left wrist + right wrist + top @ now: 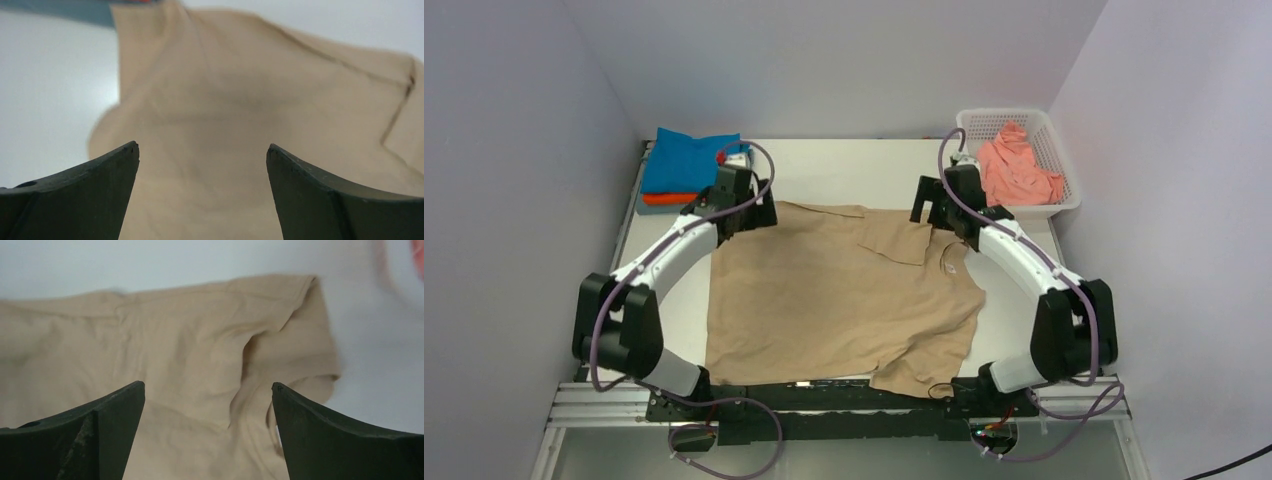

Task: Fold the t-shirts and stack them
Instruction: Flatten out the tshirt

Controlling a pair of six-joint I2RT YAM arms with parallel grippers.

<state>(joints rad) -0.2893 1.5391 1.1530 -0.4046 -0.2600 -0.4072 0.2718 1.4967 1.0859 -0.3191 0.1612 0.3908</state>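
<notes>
On a white table (844,170) between pale walls, the overhead view showed a blue t-shirt (686,160) folded atop an orange-red one (669,199) at the far left corner. The tan t-shirt (844,300) was spread at centre and a salmon pink one (1016,170) was heaped in the basket (1069,190) — seemingly half the job left. At the left wrist the left gripper (203,146) gaped wide and empty over tan cloth; at the right wrist the right gripper (208,384) did likewise — wide, empty, over the same shirt.

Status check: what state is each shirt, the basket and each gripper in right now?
Tan shirt: spread on the table, one sleeve folded in.
Orange shirt: folded, far left.
Blue shirt: folded, on the orange shirt.
Basket: upright.
Pink shirt: crumpled in the basket.
Left gripper: jaws open, empty.
Right gripper: jaws open, empty.
</notes>
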